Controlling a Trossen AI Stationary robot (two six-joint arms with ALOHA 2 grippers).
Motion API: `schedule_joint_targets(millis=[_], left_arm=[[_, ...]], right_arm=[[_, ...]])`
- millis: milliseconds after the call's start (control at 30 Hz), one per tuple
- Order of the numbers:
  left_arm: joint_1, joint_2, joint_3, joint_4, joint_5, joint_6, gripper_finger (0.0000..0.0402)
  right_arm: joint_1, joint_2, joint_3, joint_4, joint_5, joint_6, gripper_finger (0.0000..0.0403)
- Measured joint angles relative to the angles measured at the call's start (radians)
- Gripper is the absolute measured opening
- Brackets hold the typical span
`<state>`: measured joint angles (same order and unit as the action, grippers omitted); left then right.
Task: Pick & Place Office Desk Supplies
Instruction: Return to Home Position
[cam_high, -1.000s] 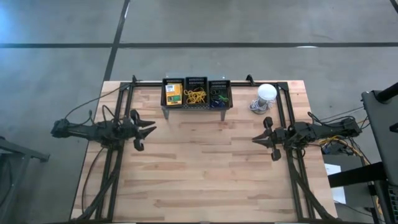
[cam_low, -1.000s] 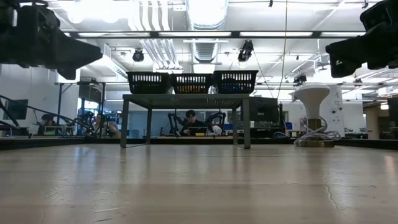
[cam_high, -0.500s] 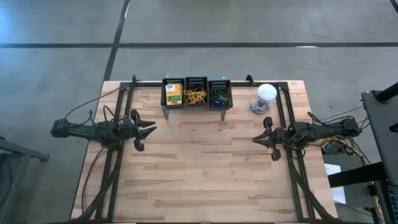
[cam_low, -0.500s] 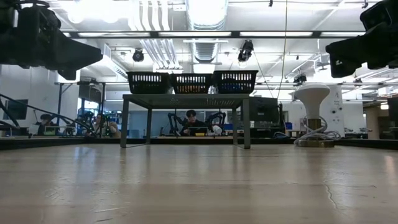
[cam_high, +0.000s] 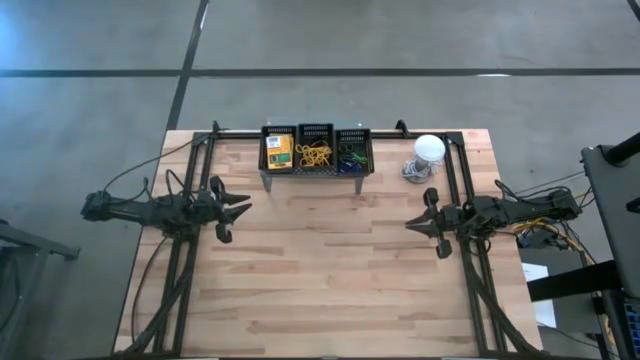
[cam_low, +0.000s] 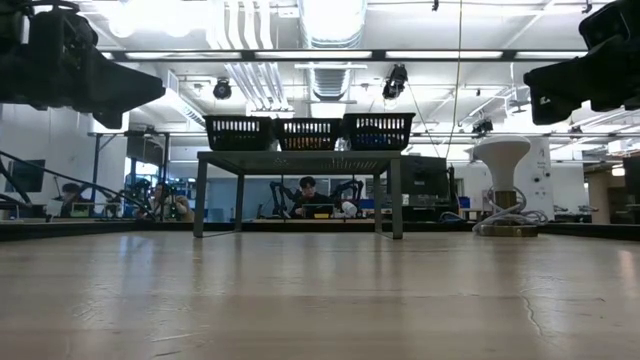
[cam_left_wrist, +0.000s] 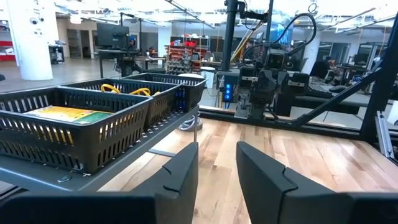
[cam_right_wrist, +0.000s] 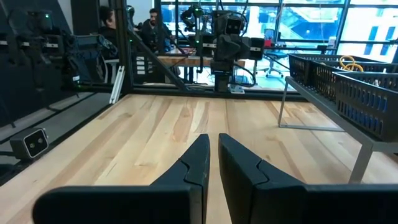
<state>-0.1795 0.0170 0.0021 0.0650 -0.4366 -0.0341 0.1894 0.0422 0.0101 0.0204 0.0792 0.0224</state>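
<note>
Landmark: the grey shelf (cam_high: 300, 174) at the far edge of the tabletop (cam_high: 330, 280). I give every place from it.
Supplies: all that I can see sit in the three black baskets (cam_high: 315, 127) on top of the shelf. I find none loose on the wood in front of it.
Crayon box (cam_high: 279, 150): lies in the basket at the shelf's left end. I judge it light and stiff, best gripped across its narrow sides.
Rubber bands (cam_high: 314, 154): a yellow tangle in the middle basket. I judge them limp and almost weightless. I would pinch a single strand, since several may lift together.
Right-end basket: holds small dark and green pieces, too small for me to tell apart.
Left tool (cam_high: 245, 207): hangs in front of the shelf, out past its left end. Its fingers are a little apart and hold nothing.
Right tool (cam_high: 410, 224): hangs in front of the shelf, out past its right end. Its fingers are nearly together and hold nothing.
White bulb (cam_high: 429, 149): stands just beside the shelf's right end and is not part of the job.
Change from a second ago: none that I can find. Both arms and all three baskets are where they were.
</note>
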Motion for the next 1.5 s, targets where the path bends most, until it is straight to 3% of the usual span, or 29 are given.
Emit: schedule_joint_targets(millis=[133, 300, 600, 1500], left_arm=[[0.0, 0.0, 0.0, 0.0, 0.0, 0.0, 0.0113], [0.0, 0.0, 0.0, 0.0, 0.0, 0.0, 0.0113], [0.0, 0.0, 0.0, 0.001, 0.0, 0.0, 0.0113], [0.0, 0.0, 0.0, 0.001, 0.0, -0.001, 0.0113]], right_arm=[[-0.004, -0.025, 0.0, -0.004, -0.009, 0.013, 0.0031], [-0.079, -0.04, -0.001, -0.003, -0.161, 0.032, 0.0031], [-0.211, -0.042, -0.001, -0.003, -0.158, 0.079, 0.0031], [-0.214, -0.033, -0.001, -0.002, -0.156, 0.074, 0.0031]])
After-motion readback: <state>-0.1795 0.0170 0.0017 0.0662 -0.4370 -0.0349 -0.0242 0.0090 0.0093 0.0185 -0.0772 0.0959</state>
